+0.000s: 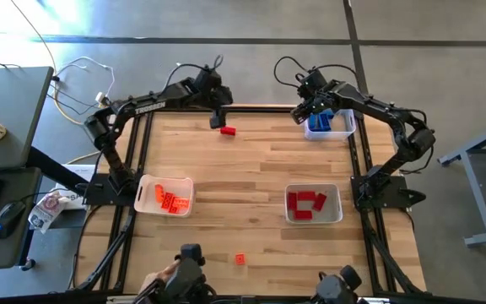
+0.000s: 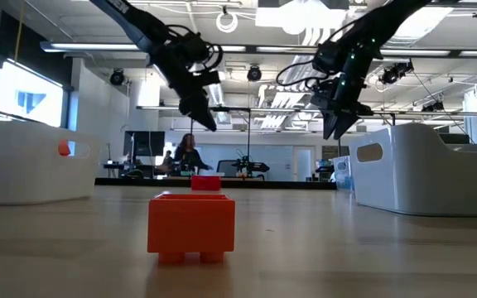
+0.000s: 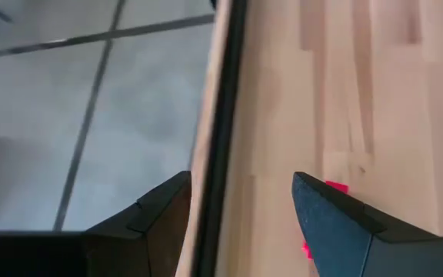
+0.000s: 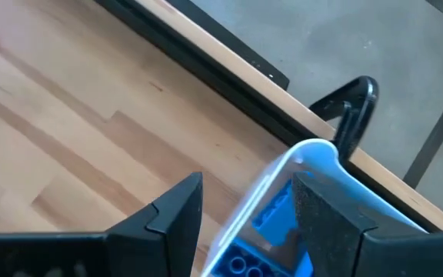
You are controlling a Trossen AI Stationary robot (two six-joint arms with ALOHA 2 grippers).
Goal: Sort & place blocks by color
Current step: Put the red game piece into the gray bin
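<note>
Mostly sorted: orange blocks (image 1: 169,199) in the left tray (image 1: 146,184), red blocks (image 1: 306,203) and blue blocks (image 1: 320,123) in their trays. Two strays left: red block (image 1: 227,131) under the empty, open left gripper (image 1: 219,119), orange block (image 1: 240,259) at the near edge. Right gripper (image 1: 305,112), open and empty, hangs by the blue tray (image 1: 347,128).

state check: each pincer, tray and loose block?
left pincer: open, empty, above red block
right pincer: open, empty, over blue tray
red block: loose, far edge
orange block: loose, near edge
orange tray: holds orange blocks
red tray: holds red blocks
blue tray: holds blue blocks
</note>
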